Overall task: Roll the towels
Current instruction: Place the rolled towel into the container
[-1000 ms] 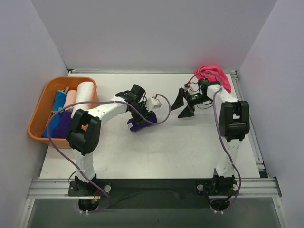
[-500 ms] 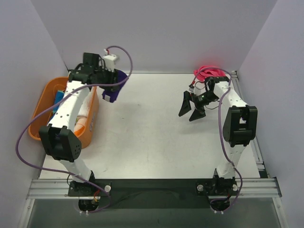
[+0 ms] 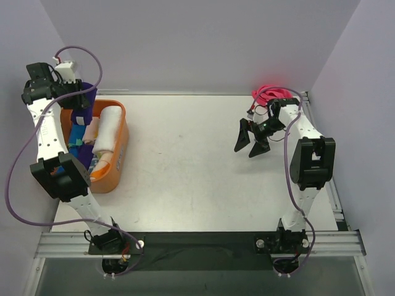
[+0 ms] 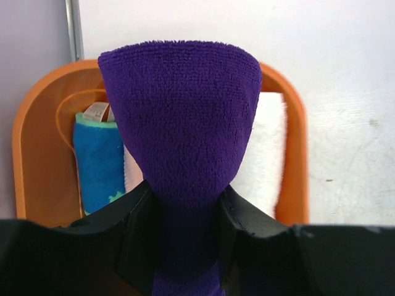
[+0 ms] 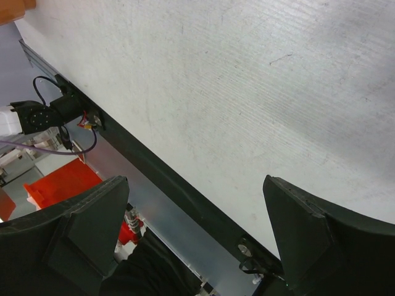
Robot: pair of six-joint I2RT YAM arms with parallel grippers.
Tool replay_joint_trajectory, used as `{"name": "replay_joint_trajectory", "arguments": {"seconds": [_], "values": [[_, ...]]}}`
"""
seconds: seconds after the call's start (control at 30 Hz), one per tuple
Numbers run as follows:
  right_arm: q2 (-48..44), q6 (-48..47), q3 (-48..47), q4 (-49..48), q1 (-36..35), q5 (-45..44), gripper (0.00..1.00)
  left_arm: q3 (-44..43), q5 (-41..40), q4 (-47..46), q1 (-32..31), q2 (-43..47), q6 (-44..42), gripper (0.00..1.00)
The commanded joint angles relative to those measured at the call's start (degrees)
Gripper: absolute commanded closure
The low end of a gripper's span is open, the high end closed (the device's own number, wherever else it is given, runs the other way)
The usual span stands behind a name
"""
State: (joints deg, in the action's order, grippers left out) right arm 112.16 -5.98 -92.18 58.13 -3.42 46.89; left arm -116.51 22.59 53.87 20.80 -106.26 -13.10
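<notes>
Over the far left corner of the table (image 3: 185,179), above the far end of the orange basket (image 3: 118,161), the left gripper (image 4: 183,206) is clamping a rolled dark purple towel (image 4: 179,117), its two black fingers pressing in on both sides so that the cloth is bulging out past them. Below it the basket is holding other rolls: a white towel (image 3: 110,126) is lying along the right wall, a pale pink towel (image 3: 92,131) is sitting just beside it, and a blue towel (image 4: 99,163) with a teal edge and a small label is filling the left side. The purple roll is blocking the wrist camera's view of the basket's middle. The left arm is standing close against the left wall, its purple cable (image 3: 15,166) looping out beside it. Well apart, toward the right, the right gripper (image 3: 252,143) is hanging above bare tabletop with its jaws spread wide and gripping nothing. Just behind it a crumpled hot pink towel (image 3: 274,94) is lying in the far right corner, near the back wall. Between the basket and the right gripper a broad stretch of white surface is lying open. Along the near edge an aluminium rail (image 3: 197,243) is running from side to side, carrying both arm bases.
</notes>
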Motion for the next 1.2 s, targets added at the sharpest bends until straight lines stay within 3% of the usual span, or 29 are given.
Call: {"name": "replay_joint_trajectory", "arguments": {"seconds": [0.0, 0.33, 0.77, 0.93, 1.0, 1.17], "values": [[-1.2, -0.6, -0.8, 3.6, -0.3, 0.0, 0.05, -3.1, 1.8, 1.2, 1.9, -3.2, -3.0, 1.00], [-1.1, -0.5, -1.2, 3.9, -0.1, 1.8, 0.05, -4.2, -2.0, 1.0, 2.7, -13.0, -1.4, 1.00], [-0.2, -0.7, -0.9, 4.3, 0.1, 2.2, 0.06, -0.8, -7.3, -2.4, -0.1, -17.3, 0.5, 0.99], [-0.4, -0.7, -1.2, 4.4, 0.2, 2.4, 0.06, 1.4, -8.0, -3.1, -0.5, -17.8, 0.8, 0.90], [-0.4, -0.8, -1.1, 4.5, 0.1, 2.4, 0.06, 3.1, -7.1, -3.1, -0.8, -17.4, 0.3, 0.78], [-0.4, -0.9, -1.0, 4.5, 0.3, 2.8, 0.06, 5.8, -6.2, -3.2, -1.2, -16.2, -0.1, 0.62]]}}
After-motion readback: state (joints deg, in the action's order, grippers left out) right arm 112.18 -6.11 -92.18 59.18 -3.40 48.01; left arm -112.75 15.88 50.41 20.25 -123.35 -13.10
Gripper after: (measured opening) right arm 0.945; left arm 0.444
